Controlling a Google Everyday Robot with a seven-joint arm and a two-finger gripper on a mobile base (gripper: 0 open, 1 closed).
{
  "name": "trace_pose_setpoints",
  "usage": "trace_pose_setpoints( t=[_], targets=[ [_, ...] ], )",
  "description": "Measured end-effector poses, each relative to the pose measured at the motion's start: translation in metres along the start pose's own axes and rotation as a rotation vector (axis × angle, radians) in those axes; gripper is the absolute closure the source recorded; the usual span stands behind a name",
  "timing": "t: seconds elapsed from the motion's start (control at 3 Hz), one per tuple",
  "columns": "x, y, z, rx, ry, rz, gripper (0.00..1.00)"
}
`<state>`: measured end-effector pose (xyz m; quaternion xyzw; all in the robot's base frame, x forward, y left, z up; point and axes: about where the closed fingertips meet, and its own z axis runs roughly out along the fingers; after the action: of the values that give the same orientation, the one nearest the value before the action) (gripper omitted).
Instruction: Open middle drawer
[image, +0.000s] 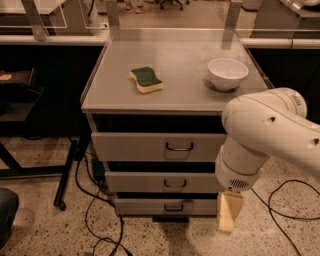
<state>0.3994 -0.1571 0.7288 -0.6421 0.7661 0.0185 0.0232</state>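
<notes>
A grey metal cabinet has three stacked drawers, all standing slightly out. The middle drawer has a flat grey front with a small dark loop handle at its centre. My gripper hangs from the white arm at the lower right. It points down, in front of the right end of the bottom drawer. It is to the right of the middle drawer's handle and a little below it, apart from it. The arm hides the right ends of the drawer fronts.
The top drawer is the tallest. On the cabinet top lie a green-and-yellow sponge and a white bowl. Cables trail on the speckled floor left of the cabinet. A black stand leg is at the left.
</notes>
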Motion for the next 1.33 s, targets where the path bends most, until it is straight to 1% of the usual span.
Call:
trace_pose_setpoints(
  t=[0.33, 0.67, 1.0, 1.33],
  targets=[
    [0.0, 0.0, 0.0, 0.0, 0.0, 0.0, 0.0],
    [-0.016, 0.022, 0.055, -0.084, 0.008, -0.038, 0.0],
    [-0.05, 0.022, 0.125, -0.151, -0.001, -0.077, 0.0],
    [-0.055, 0.019, 0.133, -0.154, -0.004, -0.081, 0.0]
  ],
)
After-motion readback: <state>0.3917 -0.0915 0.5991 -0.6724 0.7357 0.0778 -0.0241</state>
